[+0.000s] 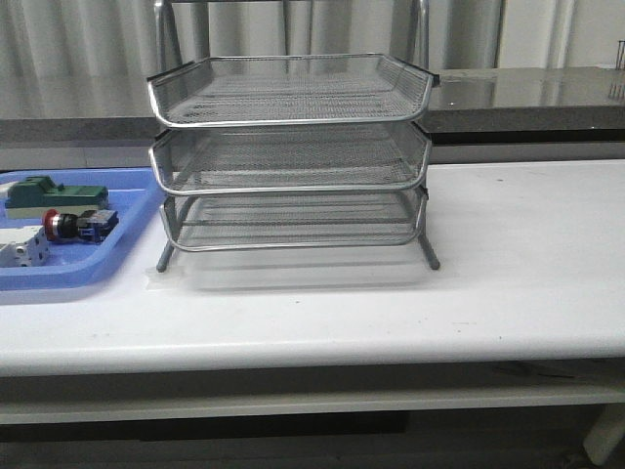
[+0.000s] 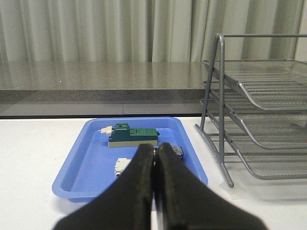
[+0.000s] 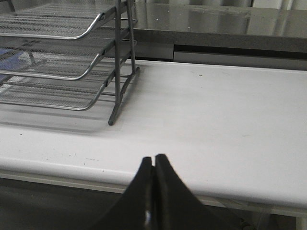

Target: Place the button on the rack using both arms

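Count: 1 rack (image 1: 290, 156), 3 mesh tiers stacked. 1 blue tray (image 1: 132, 210) on the tabletop (image 1: 508, 274), holding 3 parts: 1 button (image 1: 78, 225) with red head, 1 green block (image 1: 54, 195), 1 white block (image 1: 24, 249). Seen beyond the left fingers (image 2: 139, 177): green block and white block clear, third part mostly hidden behind the fingertips. 2 grippers in view, left gripper (image 2: 154, 155) and right gripper (image 3: 153, 163), 2 fingers each, pressed together, nothing between them. Beyond the right fingers (image 3: 165, 191): the same 1 rack, no other parts.
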